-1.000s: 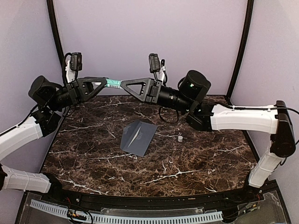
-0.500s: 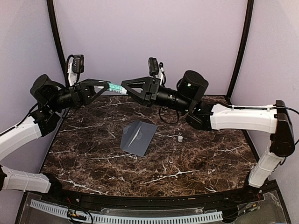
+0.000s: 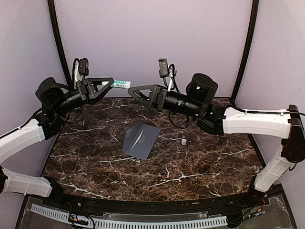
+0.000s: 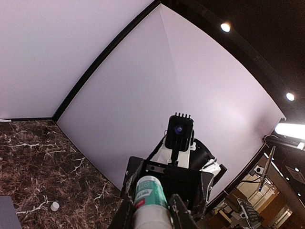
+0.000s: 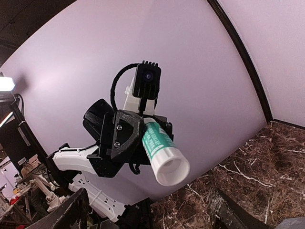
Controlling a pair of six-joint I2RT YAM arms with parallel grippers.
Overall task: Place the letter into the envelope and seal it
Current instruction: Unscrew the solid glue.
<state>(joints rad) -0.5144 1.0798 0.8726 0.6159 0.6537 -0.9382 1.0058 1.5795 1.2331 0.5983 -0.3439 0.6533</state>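
From above, the envelope (image 3: pixel 140 141) lies flat near the middle of the dark marble table (image 3: pixel 200 167), skewed, with one corner pointing toward the arms' bases. A small white cap (image 3: pixel 184 141) stands on the table just to its right, not touching it. Both arms are raised high over the far edge, well clear of the envelope, and face each other. The left gripper (image 3: pixel 108 83) pinches a glue stick (image 3: pixel 121 84) that juts out level toward the right gripper (image 3: pixel 136 91), with a small gap between the stick's tip and that gripper. From this angle I cannot tell how the right jaws stand.

In the left wrist view, the two fingers (image 4: pixel 125 212) press against the sides of the green-and-white glue stick (image 4: pixel 150 198), which fills the space between them. Straight ahead, the right gripper and its wrist camera (image 4: pixel 178 130) block the middle of the view. Down on the table the cap (image 4: pixel 55 206) shows, and a grey corner of the envelope (image 4: pixel 5 212) sits at the bottom left edge.

In the right wrist view, this arm's own fingers (image 5: pixel 71 212) are spread wide at the bottom corners with nothing between them. The left gripper (image 5: pixel 131 136) hangs opposite, its glue stick (image 5: pixel 162 150) pointing its round white end at the lens.
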